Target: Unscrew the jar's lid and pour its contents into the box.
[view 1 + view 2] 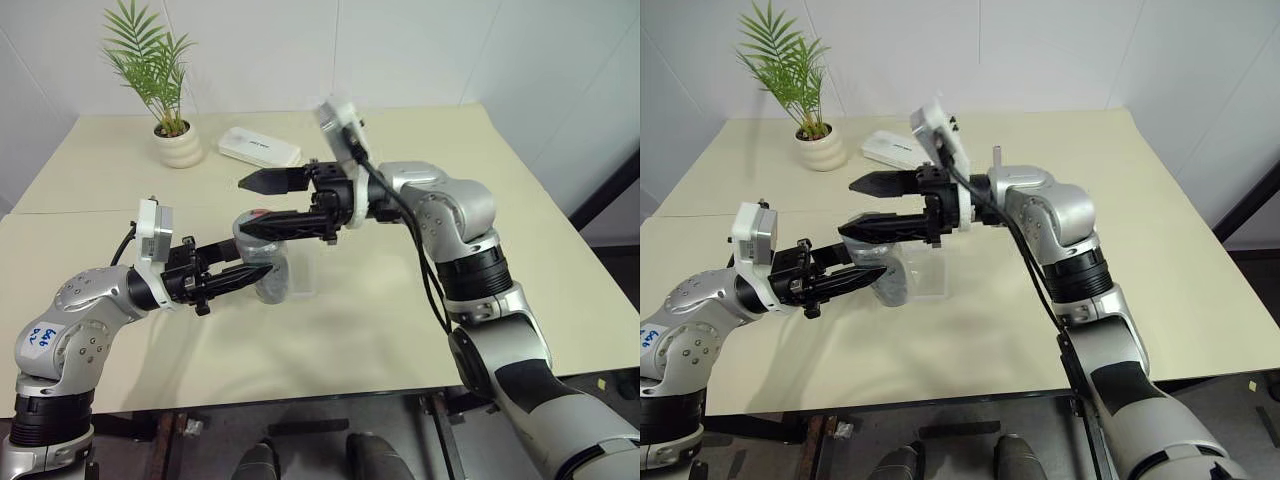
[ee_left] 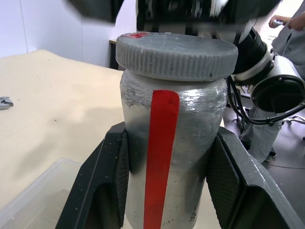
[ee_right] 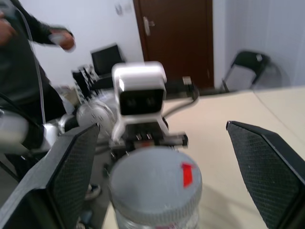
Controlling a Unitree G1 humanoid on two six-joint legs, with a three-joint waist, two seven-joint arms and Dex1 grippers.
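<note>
Two grippers, one jar.

Head view: left gripper [image 1: 235, 277] clamped on jar [image 1: 268, 272], held above tabletop [image 1: 380, 330] just beside clear box [image 1: 302, 272]. Right gripper [image 1: 262, 205] spread wide over lid [image 1: 257, 216].

Left wrist view: jar [image 2: 169, 157] squeezed between fingers [image 2: 107, 176], lid [image 2: 176, 55] on.

Right wrist view: lid [image 3: 155, 183] sits closer to one finger, so closing off-center could tilt jar or slip off ribbed edge. Contents hidden.

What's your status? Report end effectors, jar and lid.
Left end effector shut on the jar, held above the table. Right end effector open, straddling the lid, not gripping. Lid on. Nothing in the way.
</note>
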